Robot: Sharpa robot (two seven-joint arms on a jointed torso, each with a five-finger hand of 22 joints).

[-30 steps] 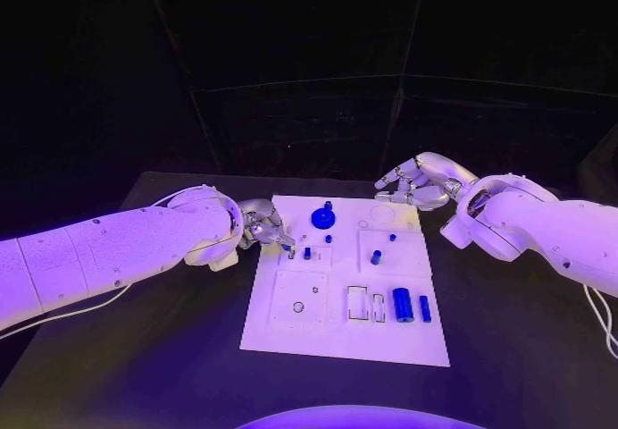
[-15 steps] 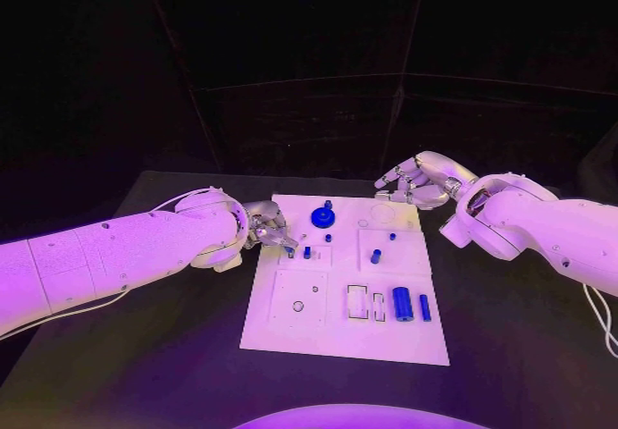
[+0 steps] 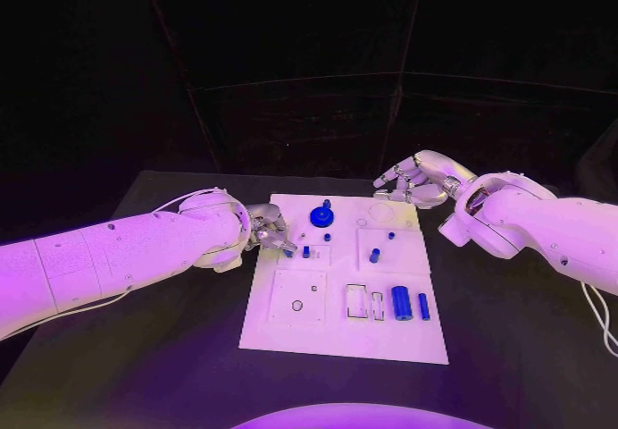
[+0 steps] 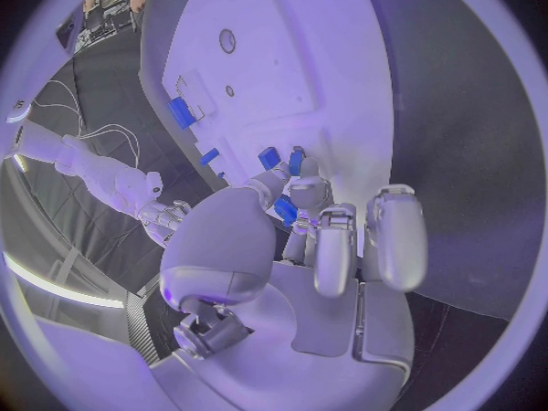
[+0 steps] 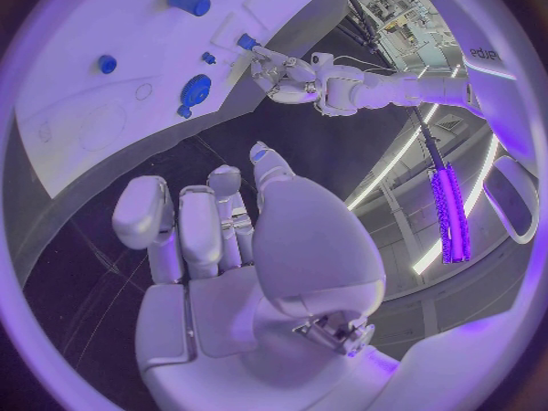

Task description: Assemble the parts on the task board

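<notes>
Silver fingers of the left robot hand point(image 3: 267, 229) curl over the left edge of the task board point(image 3: 309, 335), in its far half; the left wrist view shows a small blue part point(image 4: 284, 210) pinched between the fingertips, just above the white surface, with one more small blue peg point(image 4: 269, 157) standing just beside them. The white task board lies in the middle of the black desk point(image 3: 154, 357), its long axis running near to far. At its far end sits a round blue knob point(image 3: 322, 215). Near the middle right stands a short blue peg point(image 3: 375, 256), upright. In the near right part lie a blue cylinder point(image 3: 402, 304) and a thinner blue bar point(image 3: 424, 307), side by side, both lengthwise near to far. The right robot hand point(image 3: 414, 181) hovers off the far right corner of the board, fingers loosely spread, grasping nothing.
</notes>
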